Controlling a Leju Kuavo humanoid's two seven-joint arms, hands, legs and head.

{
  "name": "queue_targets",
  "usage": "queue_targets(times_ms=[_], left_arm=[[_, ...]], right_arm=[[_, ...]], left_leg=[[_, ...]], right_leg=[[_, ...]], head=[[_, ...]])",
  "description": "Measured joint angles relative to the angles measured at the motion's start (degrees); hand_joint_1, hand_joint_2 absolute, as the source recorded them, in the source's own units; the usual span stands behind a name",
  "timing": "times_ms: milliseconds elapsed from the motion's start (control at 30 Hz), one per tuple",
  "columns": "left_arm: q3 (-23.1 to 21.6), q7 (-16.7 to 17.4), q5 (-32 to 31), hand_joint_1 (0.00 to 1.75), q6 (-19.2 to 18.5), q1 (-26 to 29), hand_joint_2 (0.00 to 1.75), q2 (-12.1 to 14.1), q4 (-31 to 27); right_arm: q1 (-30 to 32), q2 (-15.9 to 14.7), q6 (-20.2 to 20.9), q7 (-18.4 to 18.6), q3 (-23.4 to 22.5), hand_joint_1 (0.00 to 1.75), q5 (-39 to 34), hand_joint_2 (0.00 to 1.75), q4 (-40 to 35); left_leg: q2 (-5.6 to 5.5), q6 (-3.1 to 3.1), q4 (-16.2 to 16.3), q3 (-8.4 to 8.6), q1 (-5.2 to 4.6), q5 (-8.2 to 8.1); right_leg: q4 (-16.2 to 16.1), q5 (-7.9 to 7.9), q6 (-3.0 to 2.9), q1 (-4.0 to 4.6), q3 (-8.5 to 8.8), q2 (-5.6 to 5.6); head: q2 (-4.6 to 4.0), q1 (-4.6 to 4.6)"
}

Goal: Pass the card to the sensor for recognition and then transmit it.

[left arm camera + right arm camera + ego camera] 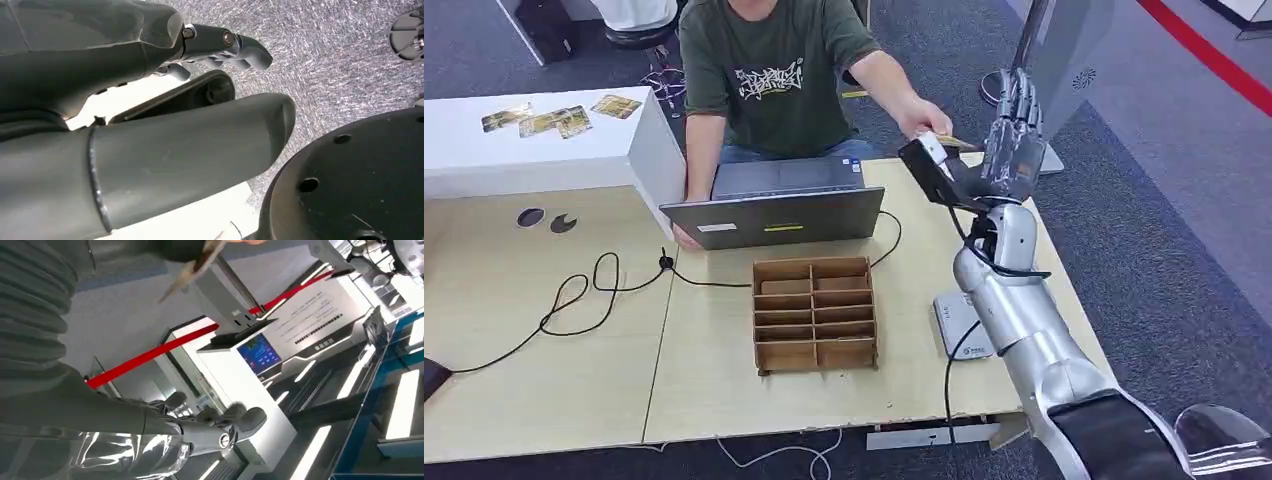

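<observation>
Head view shows the right hand (1014, 135) raised at two o'clock, fingers extended upward; whether it pinches the card (951, 141) I cannot tell, since the person's hand (921, 117) meets it there, likely a handover, with the sensor (964, 325) on the worktop (544, 380) below

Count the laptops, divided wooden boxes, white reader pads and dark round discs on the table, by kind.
laptop: 1
divided wooden box: 1
white reader pad: 1
dark round discs: 2
Total: 5
</observation>
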Motion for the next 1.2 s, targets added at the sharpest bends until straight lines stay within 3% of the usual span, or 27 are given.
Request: queue_targets(times_ms=[733, 1200], left_arm=[[0.0, -0.3, 0.3, 0.0, -0.2, 0.1, 0.0, 0.0, 0.0], [0.0, -0.3, 0.7, 0.0, -0.3, 0.2, 0.0, 0.0, 0.0]], right_arm=[[-0.3, -0.5, 0.1, 0.2, 0.4, 1.75, -3.6, 1.75, 1.3], [-0.3, -0.6, 0.9, -1.0, 0.5, 1.75, -11.0, 1.75, 1.3]], left_leg=[[-0.01, 0.0, 0.0, -0.01, 0.0, 0.0], [-0.01, 0.0, 0.0, -0.01, 0.0, 0.0]], right_leg=[[0.0, 0.0, 0.0, 0.0, 0.0, -0.01], [0.0, 0.0, 0.0, 0.0, 0.01, -0.02]], head=[[-0.02, 0.0], [0.0, 0.0]])
